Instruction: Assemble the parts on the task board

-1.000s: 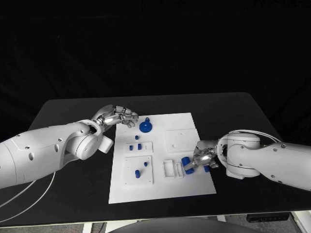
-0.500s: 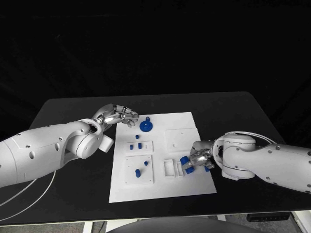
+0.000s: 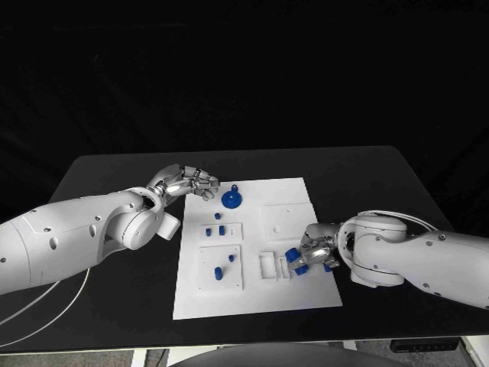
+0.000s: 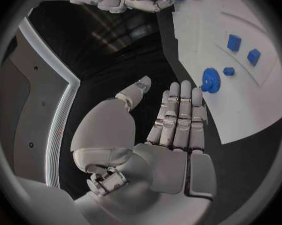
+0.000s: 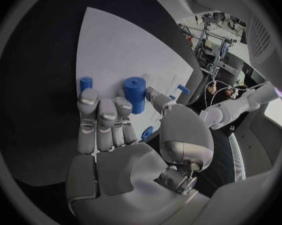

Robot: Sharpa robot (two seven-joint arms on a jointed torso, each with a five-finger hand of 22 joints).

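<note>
The white task board [image 3: 256,294] lies mid-table. My right hand [image 3: 317,251] rests at the board's right edge, against two blue pieces [image 3: 296,258]. In the right wrist view a blue cylinder [image 5: 136,94] is between the bent fingers [image 5: 103,115] and the thumb tip; I cannot tell if it is pinched. A smaller blue piece [image 5: 86,82] lies just past the fingertips. My left hand [image 3: 187,182] hovers off the board's far left corner, near the blue gear [image 3: 231,200]. Its fingers [image 4: 178,115] are straight and hold nothing.
Several small blue parts stand in white blocks on the board's left half [image 3: 214,229] [image 3: 217,271]. A white slotted fixture [image 3: 269,264] sits beside my right hand. A square recess [image 3: 283,216] is further back. Bare black table [image 3: 399,191] surrounds the board.
My right hand has crept slightly inward along the board's right edge, staying by the blue pieces. The left hand has held its place.
</note>
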